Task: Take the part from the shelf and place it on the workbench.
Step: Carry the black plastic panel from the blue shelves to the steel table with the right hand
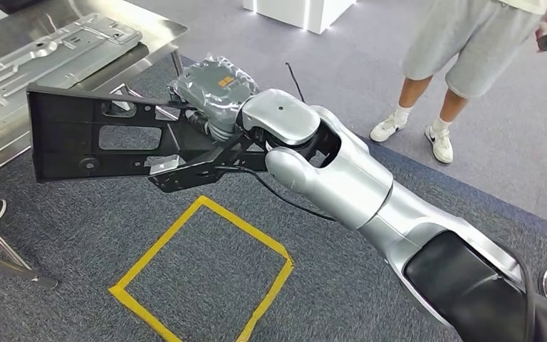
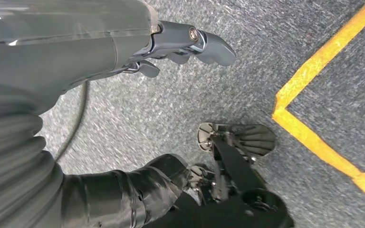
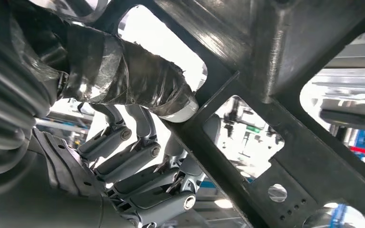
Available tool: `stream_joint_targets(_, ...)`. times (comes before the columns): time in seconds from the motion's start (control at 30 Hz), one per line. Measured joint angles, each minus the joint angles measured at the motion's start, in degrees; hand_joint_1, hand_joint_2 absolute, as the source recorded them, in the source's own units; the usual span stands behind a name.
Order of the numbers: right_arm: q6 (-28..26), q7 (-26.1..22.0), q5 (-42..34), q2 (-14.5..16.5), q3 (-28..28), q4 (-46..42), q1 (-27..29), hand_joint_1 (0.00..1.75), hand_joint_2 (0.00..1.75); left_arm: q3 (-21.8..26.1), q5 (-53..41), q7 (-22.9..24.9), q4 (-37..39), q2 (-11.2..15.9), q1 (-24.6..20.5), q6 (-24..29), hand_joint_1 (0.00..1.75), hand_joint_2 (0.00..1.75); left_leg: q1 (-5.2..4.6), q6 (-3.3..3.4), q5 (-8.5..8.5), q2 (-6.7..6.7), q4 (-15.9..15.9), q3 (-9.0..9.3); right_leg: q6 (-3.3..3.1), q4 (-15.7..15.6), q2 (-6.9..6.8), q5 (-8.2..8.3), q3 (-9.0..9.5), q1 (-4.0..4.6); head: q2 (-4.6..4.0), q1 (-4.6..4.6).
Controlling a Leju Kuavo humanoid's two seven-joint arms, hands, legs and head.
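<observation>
The part (image 1: 100,135) hangs above the floor, workbench (image 1: 14,107) just behind it.

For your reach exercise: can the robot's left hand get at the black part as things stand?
Probably not. The left hand hangs low over the carpet, holding nothing, while the right hand grips the black part up near the metal workbench.

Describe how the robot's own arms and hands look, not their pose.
The right arm has glossy silver rounded shells, a black section nearer the body and a thin black cable alongside. The right hand is wrapped in grey plastic film. The left hand has a grey ribbed cover and dark grey fingers with small round silver pivots.
</observation>
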Motion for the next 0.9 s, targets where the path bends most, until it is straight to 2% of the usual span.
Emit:
stream_joint_targets(0.03, 0.0, 0.0, 0.0, -0.1, 0.0, 0.0, 0.0, 1.75, 1.75, 0.0, 0.0, 0.0, 0.0, 0.0, 0.0, 0.0, 0.0, 1.75, -0.07, 0.28, -0.02, -0.4, 0.0, -0.1, 0.12, 0.0, -0.3, -0.03, 0.07, -0.01, 0.0, 0.03)
stream_joint_targets(0.1, 0.0, 0.0, 0.0, -0.4, 0.0, -0.1, -0.2, 1.75, 1.75, 0.0, 0.0, -0.1, 0.0, 0.0, 0.1, 0.1, 0.0, 1.75, -0.04, 1.56, 0.04, -2.22, -0.3, 0.2, 0.87, 3.3, 1.81, -2.25, -1.18, -0.34, 0.0, 0.09)
stream_joint_targets(0.17, 0.0, 0.0, 0.0, -0.9, 0.0, -0.2, -0.2, 1.75, 1.75, 0.0, -0.1, -0.2, 0.0, 0.1, 0.0, 0.3, 0.0, 1.75, 0.01, 2.68, 0.07, -4.32, -0.6, 0.61, 1.51, 11.3, 4.88, -6.02, -4.97, -0.64, 0.0, 0.11)
stream_joint_targets(0.2, 0.0, 0.0, 0.0, -1.2, 0.0, -0.2, 0.1, 1.75, 1.75, 0.0, -0.1, -0.2, 0.0, 0.1, 0.0, 0.3, 0.0, 1.75, -0.02, 2.81, 0.03, -5.07, -0.6, 0.61, 1.5, 14.7, 5.4, -6.94, -6.95, -0.62, 0.0, 0.11)
stream_joint_targets(0.23, 0.0, 0.0, 0.0, -1.4, 0.0, -0.1, 0.3, 1.75, 1.75, 0.0, -0.1, -0.2, 0.0, 0.1, -0.1, 0.3, 0.0, 1.75, -0.06, 2.86, -0.02, -5.9, -0.5, 0.62, 1.46, 16.4, 5.63, -6.81, -8.22, -0.62, 0.0, 0.11)
stream_joint_targets(0.27, 0.0, 0.0, 0.0, -1.6, 0.0, -0.1, 0.6, 1.75, 1.75, 0.0, -0.1, -0.2, 0.0, 0.1, -0.1, 0.3, 0.0, 1.75, -0.08, 2.86, -0.08, -6.75, -0.3, 0.63, 1.34, 15.8, 5.78, -5.5, -8.39, -0.63, 0.0, 0.11)
stream_joint_targets(0.3, 0.0, 0.0, -0.1, -1.7, 0.0, -0.1, 0.7, 1.75, 1.75, 0.0, 0.0, -0.2, 0.0, 0.1, 0.0, 0.3, 0.0, 1.75, -0.08, 2.83, -0.16, -7.57, -0.2, 0.65, 1.15, 13.0, 6.14, -3.3, -7.51, -0.63, 0.0, 0.11)
stream_joint_targets(0.33, 0.0, 0.0, -0.1, -1.7, 0.0, -0.1, 0.7, 1.75, 1.75, 0.0, 0.0, -0.2, 0.0, 0.1, 0.0, 0.2, 0.0, 1.75, -0.05, 2.75, -0.27, -8.34, 0.0, 0.65, 0.9, 9.0, 7.15, -1.0, -6.03, -0.65, 0.0, 0.1)
stream_joint_targets(0.37, 0.0, 0.0, -0.2, -1.8, 0.0, -0.1, 0.7, 1.75, 1.75, 0.0, 0.0, -0.2, 0.0, 0.1, 0.0, 0.1, 0.0, 1.75, -0.09, 2.61, -0.36, -8.99, 0.2, 0.55, 0.69, 5.5, 8.51, 0.61, -4.57, -0.74, 0.0, 0.1)
stream_joint_targets(0.4, 0.0, -0.1, -0.4, -1.9, 0.0, -0.1, 0.6, 1.75, 1.75, 0.0, 0.0, -0.2, 0.0, 0.0, 0.0, 0.0, 0.0, 1.75, -0.06, 2.38, -0.38, -9.61, 0.3, 0.35, 0.56, 2.8, 9.61, 1.55, -3.4, -0.83, 0.0, 0.1)
stream_joint_targets(0.43, 0.0, -0.1, -0.5, -2.0, 0.0, -0.2, 0.6, 1.75, 1.75, 0.0, 0.0, -0.2, 0.0, 0.0, 0.0, 0.0, 0.0, 1.75, 0.04, 2.07, -0.34, -10.23, 0.4, 0.09, 0.47, 1.5, 10.36, 1.71, -2.82, -0.81, 0.0, 0.11)
stream_joint_targets(0.5, 0.0, -0.2, -0.6, -2.1, 0.0, -0.2, 0.6, 1.75, 1.75, 0.0, 0.0, -0.2, 0.0, 0.0, 0.1, -0.1, 0.0, 1.75, 0.32, 1.29, -0.09, -11.5, 0.2, -0.33, 0.23, 0.9, 9.65, 1.67, -2.41, -0.71, 0.0, 0.11)
stream_joint_targets(0.53, 0.0, -0.2, -0.7, -2.1, 0.0, -0.2, 0.5, 1.75, 1.75, 0.0, 0.1, -0.2, 0.0, 0.0, 0.2, -0.1, 0.0, 1.75, 0.4, 1.0, -0.15, -11.3, 0.3, -0.45, -0.04, 0.5, 8.97, 1.81, -2.22, -0.74, 0.0, 0.11)
stream_joint_targets(0.57, 0.0, -0.2, -0.7, -2.1, 0.0, -0.2, 0.5, 1.75, 1.75, 0.0, 0.1, -0.2, 0.0, 0.0, 0.2, -0.1, 0.0, 1.75, 0.31, 0.76, -0.61, -10.16, 1.0, -0.79, -0.34, 0.1, 8.27, 1.97, -1.96, -0.86, 0.0, 0.02)
stream_joint_targets(0.6, 0.1, -0.2, -0.8, -2.1, -0.1, -0.2, 0.3, 1.75, 1.75, 0.0, 0.1, -0.1, 0.0, 0.1, 0.2, -0.2, 0.0, 1.75, 0.19, 0.53, -1.71, -8.45, 2.8, -1.67, -0.6, -0.3, 7.52, 2.12, -1.7, -0.99, 0.0, -0.06)
stream_joint_targets(0.63, 0.1, -0.2, -0.9, -2.0, -0.1, -0.2, 0.2, 1.75, 1.75, 0.0, 0.2, -0.1, 0.0, 0.1, 0.2, -0.2, 0.0, 1.75, 0.17, 0.35, -3.31, -6.46, 5.8, -3.07, -0.78, -0.5, 6.72, 2.16, -1.51, -0.97, 0.0, -0.14)
stream_joint_targets(0.67, 0.1, -0.2, -0.9, -2.1, -0.1, -0.2, 0.2, 1.75, 1.75, 0.0, 0.2, -0.1, 0.0, 0.0, 0.1, -0.2, 0.0, 1.75, 0.18, 0.09, -5.11, -5.07, 9.6, -4.96, -0.91, -0.5, 5.92, 2.11, -1.45, -0.89, 0.0, -0.21)
stream_joint_targets(0.7, 0.2, -0.2, -1.0, -2.1, 0.0, -0.2, 0.1, 1.75, 1.75, 0.0, 0.3, -0.1, 0.0, 0.0, 0.0, -0.2, 0.0, 1.75, 0.31, -0.16, -6.56, -4.4, 13.2, -6.85, -0.95, -0.5, 5.04, 2.02, -1.43, -0.83, 0.0, -0.21)
stream_joint_targets(0.73, 0.3, -0.2, -1.1, -2.1, 0.0, -0.2, 0.2, 1.75, 1.75, 0.0, 0.3, -0.1, 0.0, 0.0, 0.0, -0.2, 0.0, 1.75, 0.46, -0.37, -7.12, -4.12, 15.6, -8.07, -0.97, -0.5, 4.19, 1.92, -1.43, -0.8, 0.0, -0.22)
stream_joint_targets(0.77, 0.3, -0.2, -1.2, -2.1, 0.0, -0.1, 0.3, 1.75, 1.75, 0.0, 0.3, -0.1, 0.0, 0.0, 0.0, -0.2, 0.0, 1.75, 0.6, -0.54, -6.61, -3.93, 15.8, -8.23, -0.93, -0.4, 3.37, 1.8, -1.4, -0.79, 0.0, -0.22)
stream_joint_targets(0.8, 0.3, -0.3, -1.3, -2.1, 0.0, -0.1, 0.3, 1.75, 1.75, 0.0, 0.3, -0.1, 0.0, 0.1, 0.1, -0.2, 0.0, 1.75, 0.73, -0.67, -5.09, -3.59, 13.6, -7.06, -0.82, -0.4, 2.63, 1.67, -1.34, -0.81, 0.0, -0.22)
stream_joint_targets(0.83, 0.3, -0.3, -1.5, -2.1, 0.0, -0.1, 0.3, 1.75, 1.75, 0.0, 0.3, -0.1, 0.0, 0.1, 0.1, -0.2, 0.0, 1.75, 0.82, -0.73, -3.06, -2.87, 9.6, -4.91, -0.63, -0.3, 1.97, 1.5, -1.24, -0.83, 0.0, -0.22)
stream_joint_targets(0.9, 0.3, -0.3, -1.7, -2.1, 0.0, -0.1, 0.2, 1.75, 1.75, 0.0, 0.3, 0.0, 0.0, 0.0, 0.2, -0.2, 0.0, 1.75, 0.55, -0.37, -0.58, -0.88, 2.3, -0.99, -0.06, 0.0, 0.89, 1.07, -1.08, -0.62, 0.0, -0.19)
